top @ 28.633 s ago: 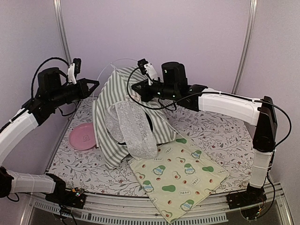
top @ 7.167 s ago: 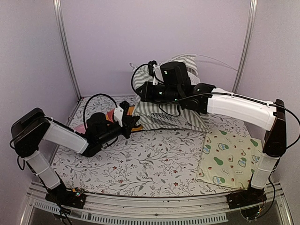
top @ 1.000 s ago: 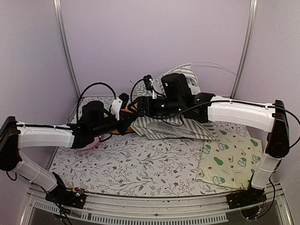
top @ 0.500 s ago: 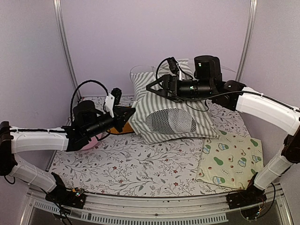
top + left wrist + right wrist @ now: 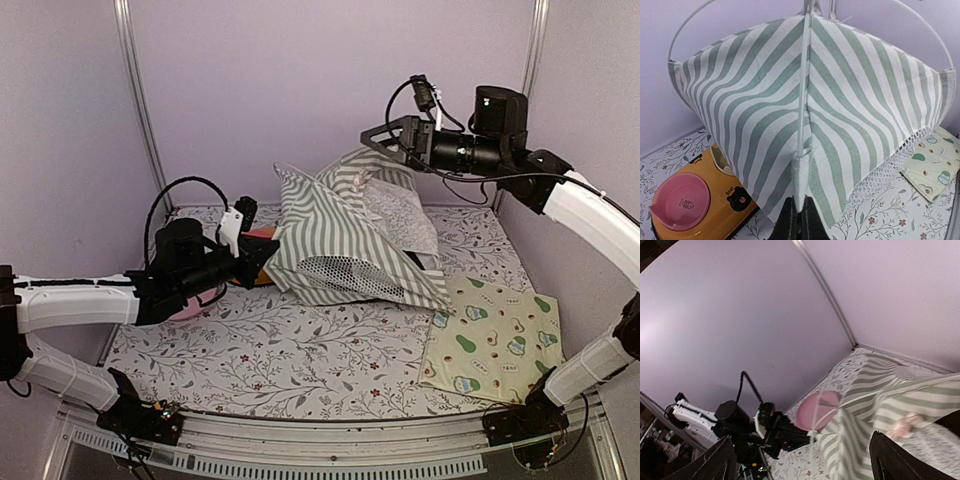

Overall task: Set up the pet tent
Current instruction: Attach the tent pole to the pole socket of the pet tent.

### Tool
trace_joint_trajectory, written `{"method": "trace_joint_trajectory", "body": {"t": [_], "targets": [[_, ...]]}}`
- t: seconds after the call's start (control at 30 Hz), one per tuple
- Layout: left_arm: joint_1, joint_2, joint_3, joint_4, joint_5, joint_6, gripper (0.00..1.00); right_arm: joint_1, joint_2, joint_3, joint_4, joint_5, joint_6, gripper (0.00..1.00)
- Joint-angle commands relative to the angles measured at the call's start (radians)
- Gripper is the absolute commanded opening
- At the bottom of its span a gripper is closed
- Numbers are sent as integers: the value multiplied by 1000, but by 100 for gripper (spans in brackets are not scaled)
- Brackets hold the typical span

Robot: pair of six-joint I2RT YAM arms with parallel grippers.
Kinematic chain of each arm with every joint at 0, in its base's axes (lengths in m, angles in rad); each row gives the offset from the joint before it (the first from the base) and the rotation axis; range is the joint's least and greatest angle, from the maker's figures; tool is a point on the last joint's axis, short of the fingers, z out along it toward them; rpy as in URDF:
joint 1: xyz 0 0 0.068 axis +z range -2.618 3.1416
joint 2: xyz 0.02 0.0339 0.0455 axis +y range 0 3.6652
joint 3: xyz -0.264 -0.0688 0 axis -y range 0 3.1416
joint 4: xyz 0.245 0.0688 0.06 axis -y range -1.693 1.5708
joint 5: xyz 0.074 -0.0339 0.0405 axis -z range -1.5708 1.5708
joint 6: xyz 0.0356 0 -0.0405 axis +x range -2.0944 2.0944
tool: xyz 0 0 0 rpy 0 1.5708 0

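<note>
Pale-yellow avocado-print mat (image 5: 495,335) lies flat at the near right of the floral-covered table (image 5: 300,360), its far corner just beside the tent's base. Mid-table, the left gripper (image 5: 264,254) reaches in from the left. Its fingers (image 5: 787,225) are closed tight on the lower corner seam of the pet tent (image 5: 340,235), as they were half a second earlier. The tent sits at centre, leaning, its striped panels creased. Its mesh window (image 5: 355,268) is low on the near side and its lace curtain (image 5: 400,215) is exposed at the rear right; earlier the window faced forward on a fuller, propped-up wall. An orange double pet bowl (image 5: 715,200) holding a pink dish (image 5: 682,199) lies just beside the tent's left corner. Farthest, the right gripper (image 5: 372,137), previously down at the tent's top edge, now hangs above and behind it, fingers (image 5: 890,457) spread wide and holding nothing.
</note>
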Motion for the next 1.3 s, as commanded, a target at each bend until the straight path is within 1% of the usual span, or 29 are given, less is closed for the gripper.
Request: {"method": "trace_joint_trajectory", "body": {"t": [0.0, 0.17, 0.33, 0.47, 0.53, 0.6, 0.63, 0.7, 0.73, 0.77, 0.8, 0.9, 1.03, 1.13, 1.27], "targets": [[7, -54, -5, -7, -3, 15, 0, -147, -48, -38, -36, 152, -62, 95], [9, -87, 4, -40, 17, 20, 0, -285, 28, -122, 24, 97, -218, 95], [8, -99, 22, -83, 34, 22, 0, -293, 126, -114, 86, 125, -396, 95], [8, -111, 41, -111, 48, 18, 0, -297, 202, -88, 123, 164, -443, 95], [8, -121, 47, -126, 47, 19, 0, -298, 247, -59, 127, 168, -444, 91], [9, -131, 53, -139, 47, 19, 0, -299, 284, -31, 129, 148, -440, 82], [10, -135, 58, -147, 47, 18, 0, -300, 296, -22, 136, 133, -434, 74], [9, -141, 68, -165, 38, 15, 0, -299, 314, -13, 149, 123, -406, 49], [7, -145, 72, -180, 28, 14, 0, -300, 319, -9, 153, 134, -390, 27], [7, -148, 77, -195, 16, 12, 0, -304, 321, -7, 155, 151, -373, 10], [7, -159, 79, -211, 6, 8, 0, -313, 322, -3, 153, 174, -360, 1], [6, -219, 61, -251, -9, -19, 0, -372, 326, 2, 135, 226, -277, 0], [-1, -323, 10, -274, 16, -65, 0, -459, 356, -7, 113, 182, -119, 0], [-19, -396, -10, -291, 44, -78, 0, -461, 393, 0, 74, 163, -48, 0], [-52, -512, -31, -311, 39, -92, 0, -457, 401, -51, 95, 141, 39, 0]]}}
